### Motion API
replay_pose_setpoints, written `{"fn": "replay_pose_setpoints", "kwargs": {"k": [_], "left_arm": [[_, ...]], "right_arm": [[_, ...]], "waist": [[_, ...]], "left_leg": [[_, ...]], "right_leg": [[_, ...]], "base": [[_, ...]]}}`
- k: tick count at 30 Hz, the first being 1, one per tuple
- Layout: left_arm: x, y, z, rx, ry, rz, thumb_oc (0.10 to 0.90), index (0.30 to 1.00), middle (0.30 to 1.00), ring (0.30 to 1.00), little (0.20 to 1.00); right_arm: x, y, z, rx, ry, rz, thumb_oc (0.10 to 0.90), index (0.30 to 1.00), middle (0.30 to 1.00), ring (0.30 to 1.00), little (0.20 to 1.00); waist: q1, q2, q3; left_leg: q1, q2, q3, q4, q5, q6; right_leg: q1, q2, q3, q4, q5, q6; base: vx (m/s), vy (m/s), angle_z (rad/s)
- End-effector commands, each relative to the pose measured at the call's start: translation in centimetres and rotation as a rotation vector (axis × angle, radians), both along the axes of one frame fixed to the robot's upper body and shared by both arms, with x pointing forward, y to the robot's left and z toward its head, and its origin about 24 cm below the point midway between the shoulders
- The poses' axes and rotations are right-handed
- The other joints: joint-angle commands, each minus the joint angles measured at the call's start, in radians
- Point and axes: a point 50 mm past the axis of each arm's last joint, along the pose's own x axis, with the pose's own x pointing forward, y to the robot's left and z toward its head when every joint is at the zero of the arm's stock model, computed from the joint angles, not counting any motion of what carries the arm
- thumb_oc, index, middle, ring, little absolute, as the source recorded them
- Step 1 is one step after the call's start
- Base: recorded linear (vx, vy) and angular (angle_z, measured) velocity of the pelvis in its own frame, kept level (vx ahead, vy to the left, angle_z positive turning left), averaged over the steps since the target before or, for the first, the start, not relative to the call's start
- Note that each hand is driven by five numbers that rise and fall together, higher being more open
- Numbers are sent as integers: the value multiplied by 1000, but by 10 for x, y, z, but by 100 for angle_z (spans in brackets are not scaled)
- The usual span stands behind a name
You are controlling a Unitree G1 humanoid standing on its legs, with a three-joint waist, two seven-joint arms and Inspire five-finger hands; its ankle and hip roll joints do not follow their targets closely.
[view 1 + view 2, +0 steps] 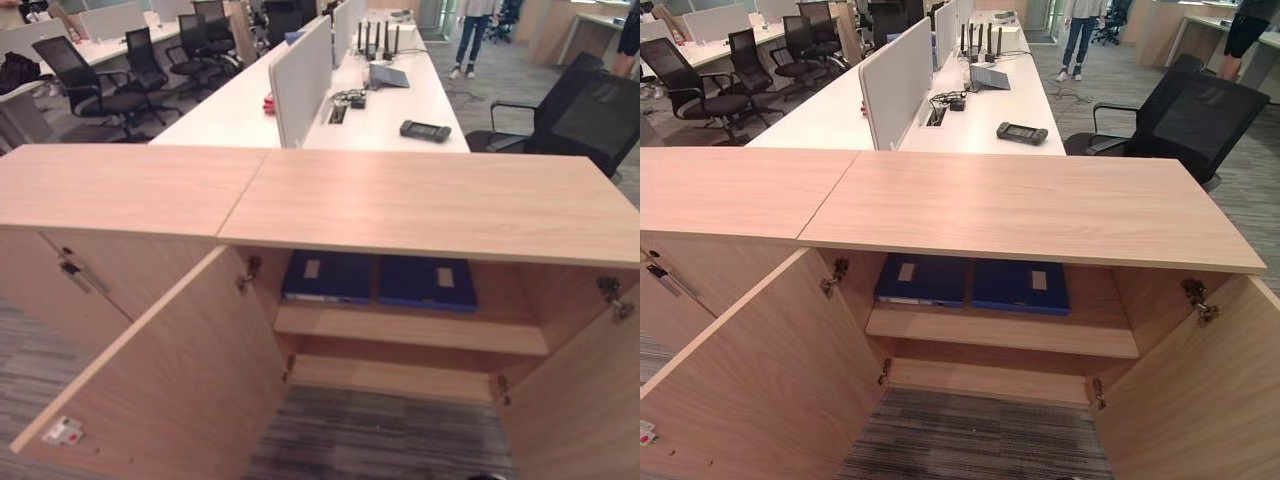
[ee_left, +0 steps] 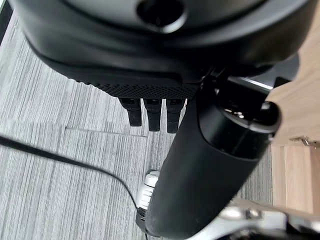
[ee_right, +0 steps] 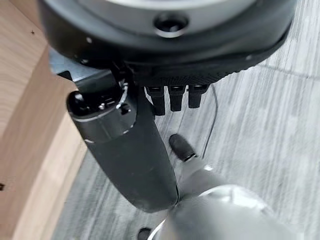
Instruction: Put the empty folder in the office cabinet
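Two dark blue folders (image 1: 921, 280) (image 1: 1021, 286) lie flat, side by side with a narrow gap between them, on the upper shelf (image 1: 1000, 331) of the open wooden cabinet (image 1: 1030, 205). Both doors (image 1: 760, 370) (image 1: 1200, 390) stand wide open, and nothing blocks the shelf. Behind the cabinet stands a white desk (image 1: 980, 115) with a black controller (image 1: 1022, 132) on it. The left hand (image 2: 150, 112) and the right hand (image 3: 172, 97) hang over the grey carpet, well apart from the folders, with relaxed fingers and holding nothing. The back of the shelf is in shadow.
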Motion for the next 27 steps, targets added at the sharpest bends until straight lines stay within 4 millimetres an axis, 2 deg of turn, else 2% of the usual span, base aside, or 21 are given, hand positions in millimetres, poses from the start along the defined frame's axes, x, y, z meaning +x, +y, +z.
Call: {"fn": "replay_pose_setpoints", "kwargs": {"k": [1, 6, 14, 15, 17, 19, 20, 21, 24, 27], "left_arm": [[66, -23, 5, -21, -213, -85, 800, 900, 900, 900, 900], [69, -24, 6, 24, -233, -140, 800, 900, 900, 900, 900], [55, -17, 4, 67, -196, -159, 800, 900, 900, 900, 900], [59, -13, 5, 81, -209, -153, 800, 900, 900, 900, 900], [64, -6, 7, 106, -221, -140, 800, 900, 900, 900, 900], [62, 2, 8, 128, -212, -117, 800, 900, 900, 900, 900], [60, 4, 8, 133, -206, -108, 800, 900, 900, 900, 900], [54, 5, 7, 123, -192, -85, 800, 900, 900, 900, 900], [37, -3, 3, 72, -146, -26, 800, 900, 900, 900, 900], [29, -10, 0, 56, -115, -32, 800, 900, 900, 900, 900]], "right_arm": [[20, -5, 6, -39, -64, -5, 800, 900, 900, 900, 900], [22, -8, 8, -109, -102, 22, 800, 900, 900, 900, 900], [14, -6, 6, -172, -96, 102, 800, 900, 900, 900, 900], [16, -7, 7, -182, -112, 98, 800, 900, 900, 900, 900], [15, -6, 7, -183, -116, 85, 800, 900, 900, 900, 900], [6, -4, 4, -161, -99, 59, 800, 900, 900, 900, 900], [4, -4, 3, -158, -92, 55, 800, 900, 900, 900, 900], [-2, -2, 2, -151, -70, 67, 800, 900, 900, 900, 900], [-3, 1, 0, -136, -61, 76, 800, 900, 900, 900, 900], [12, 4, 4, -129, -131, 76, 800, 900, 900, 900, 900]], "waist": [[-1, 34, -11], [-14, 41, 4], [-27, 38, 44], [-32, 45, 61], [-34, 59, 64], [-27, 58, 43], [-21, 47, 28], [0, 23, 6], [4, 11, -16], [-2, 9, -15]], "left_leg": [[58, -21, -14, -7, -108, -8], [43, -59, -25, -9, -101, 16], [33, -106, -22, -9, -90, 50], [14, -109, -34, -9, -59, 58], [8, -99, -47, -9, -51, 58], [-7, -91, -56, -9, -46, 56], [-17, -95, -61, -9, -44, 54], [-27, -100, -68, -9, -43, 50], [-25, -93, -71, -9, -40, 41], [-28, -76, -72, -9, -34, 32]], "right_leg": [[27, 94, -4, 23, -64, 32], [-12, 41, 1, 51, -27, 63], [-64, -31, 4, 112, 16, 97], [-83, -55, 18, 147, 13, 92], [-75, -67, 78, 185, -21, 88], [-25, -91, 114, 216, -38, 78], [1, -86, 122, 190, -37, 80], [28, -58, 124, 144, -61, 82], [44, -3, 139, 68, -64, 81], [50, 33, 154, 35, -70, 67]], "base": [[-104, 176, 6], [-115, 172, 8], [-130, 128, 4], [-234, 117, 5], [-130, 39, 40], [-12, -40, 56], [68, -140, 53], [85, -135, 39], [85, -144, -7], [22, -89, -26]]}}
